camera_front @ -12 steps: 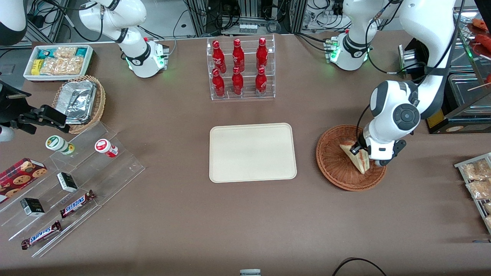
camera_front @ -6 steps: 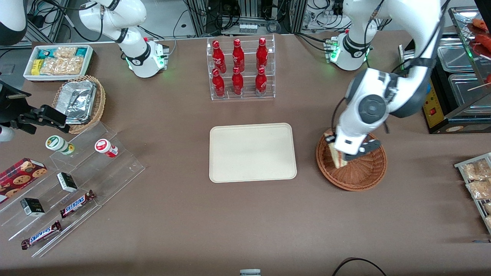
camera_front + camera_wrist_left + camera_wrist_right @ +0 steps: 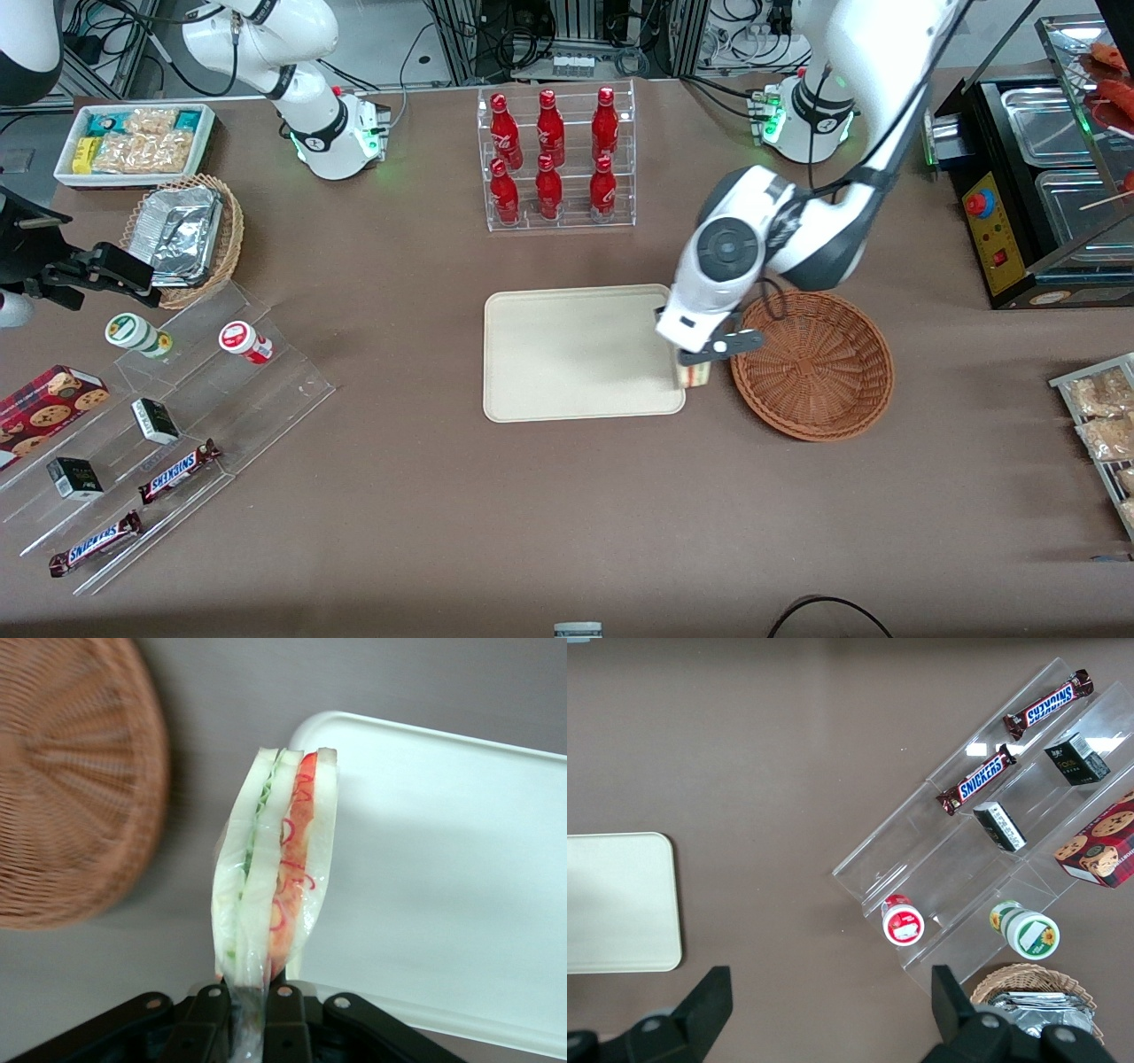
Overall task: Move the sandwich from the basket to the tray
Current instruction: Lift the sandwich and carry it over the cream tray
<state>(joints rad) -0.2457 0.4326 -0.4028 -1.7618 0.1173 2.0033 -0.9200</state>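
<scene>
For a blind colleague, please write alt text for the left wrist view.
The gripper is shut on the sandwich, holding it in the air by one end, its red, green and cream layers showing. Below it lie the edge of the cream tray and brown table, with the empty wicker basket beside.

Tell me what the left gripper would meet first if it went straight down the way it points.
The left gripper, shut on the sandwich, points down over the tray's edge beside the basket. Probably the sandwich would touch the tray rim first; depth is unclear.
</scene>
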